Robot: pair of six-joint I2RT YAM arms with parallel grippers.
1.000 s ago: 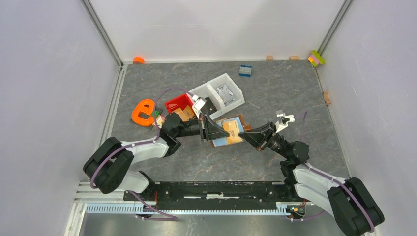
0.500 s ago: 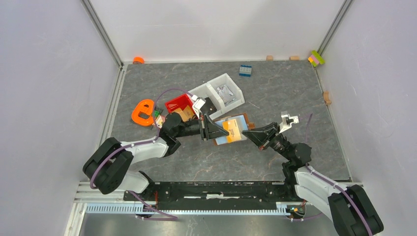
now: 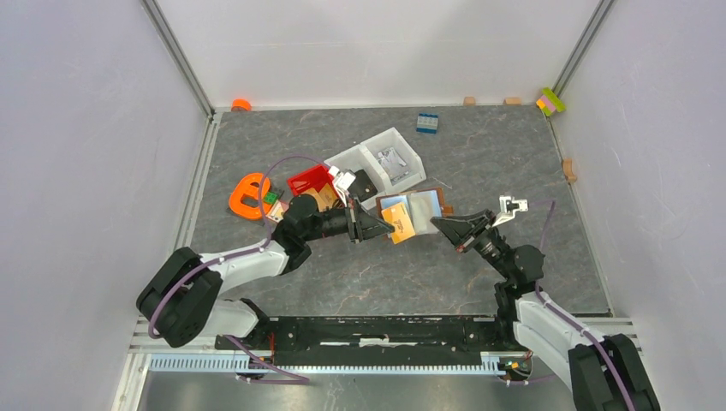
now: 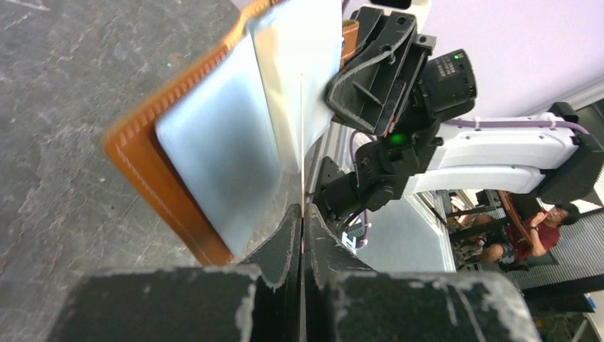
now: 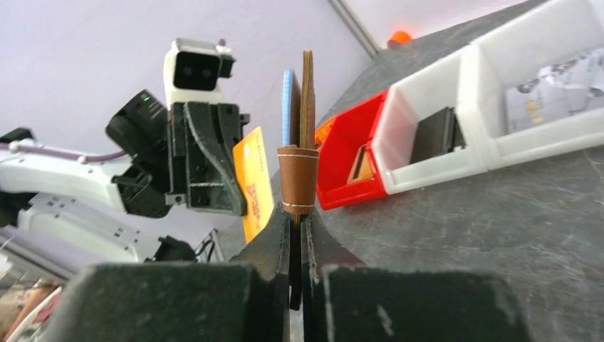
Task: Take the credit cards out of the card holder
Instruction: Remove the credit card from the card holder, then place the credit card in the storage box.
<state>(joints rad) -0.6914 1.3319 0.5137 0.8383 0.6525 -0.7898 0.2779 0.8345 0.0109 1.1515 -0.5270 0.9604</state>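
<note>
I had the left gripper (image 3: 377, 227) pinched shut on the orange-tan card (image 3: 400, 223), which sat at about 8 o'clock of the card holder (image 4: 132, 153) in the top view. From the right wrist a gap showed between that card and the holder, so I judged it out (or as good as out). The right gripper (image 5: 297, 226), at 4 o'clock of the holder, was clamped on the holder's edge just by the strap tab (image 5: 298, 182). The holder was near the middle of the table (image 3: 342, 282), with the red bin (image 3: 310, 180) at its 10 o'clock. I could not tell whether it touched the table. The pale blue inside of the holder was showing. By my reckoning, one card needed only setting down and I saw no other left to pull.
</note>
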